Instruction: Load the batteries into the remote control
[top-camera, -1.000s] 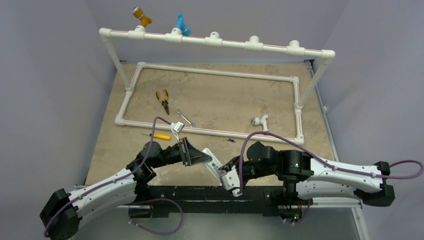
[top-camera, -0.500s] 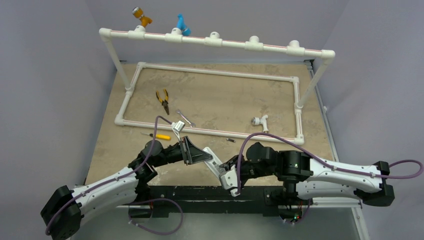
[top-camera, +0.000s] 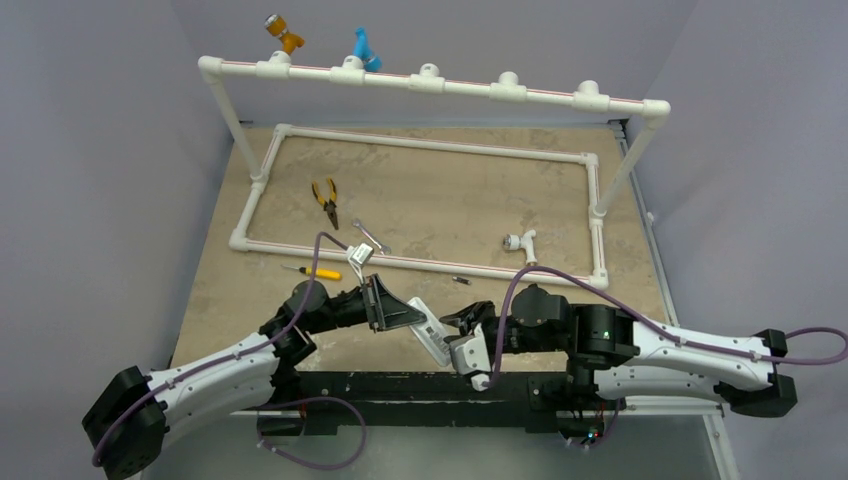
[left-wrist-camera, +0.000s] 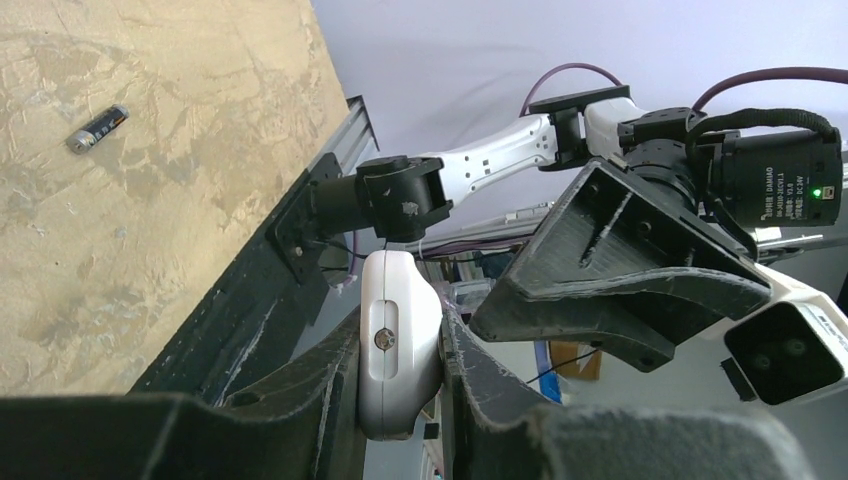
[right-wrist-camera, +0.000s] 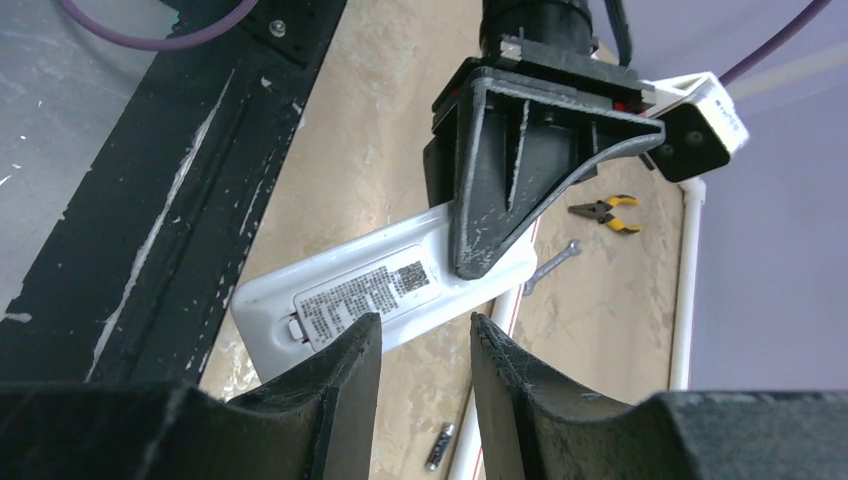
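The left gripper (left-wrist-camera: 400, 332) is clenched on the white remote control (right-wrist-camera: 372, 290), holding it above the desk's (left-wrist-camera: 180, 200) near edge. The right gripper (right-wrist-camera: 422, 332) is released and empty beside it. One battery (left-wrist-camera: 97, 129) lies on the desk.

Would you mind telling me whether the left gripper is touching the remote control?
Touching. The left wrist view shows the remote control pinched between the fingers of the left gripper, both against its sides.

In the right wrist view the left gripper (right-wrist-camera: 485, 255) covered the far end of the remote (right-wrist-camera: 360, 290), and the label print was too fine to read. The left wrist view showed only the remote's end. From above, the battery (top-camera: 461, 281) was a mere speck.
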